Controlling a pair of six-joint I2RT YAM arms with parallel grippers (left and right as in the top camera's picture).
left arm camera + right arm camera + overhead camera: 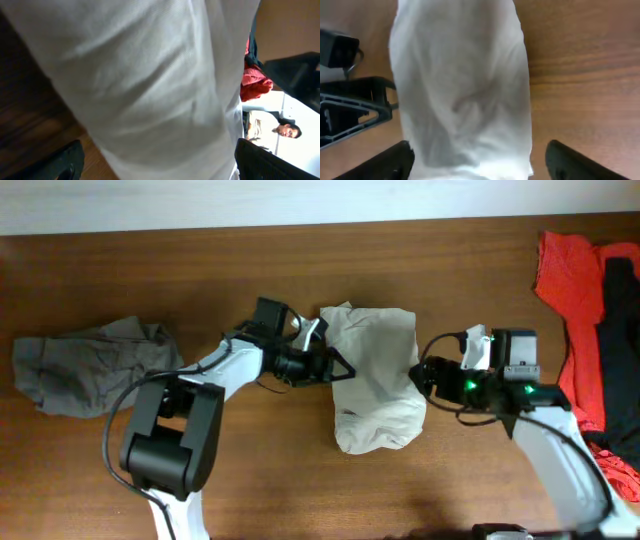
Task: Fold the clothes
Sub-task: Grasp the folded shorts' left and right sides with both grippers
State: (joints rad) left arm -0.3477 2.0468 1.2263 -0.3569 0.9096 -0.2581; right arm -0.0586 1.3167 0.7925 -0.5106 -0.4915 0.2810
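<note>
The light beige shorts [372, 380] lie folded into a narrow bundle in the middle of the table. My left gripper [340, 367] is at its left edge, open, its fingers wide on either side of the fabric [150, 85]. My right gripper [420, 372] is at the bundle's right edge, also open, with the fabric [462, 85] between its spread fingers. A gray garment [90, 363] lies crumpled at the far left. A red garment [575, 310] and a black garment [622, 330] lie at the far right.
The wooden table [300, 480] has bare surface in front of the bundle. The left arm's base [165, 445] stands at the lower left. The red and black pile is close behind my right arm.
</note>
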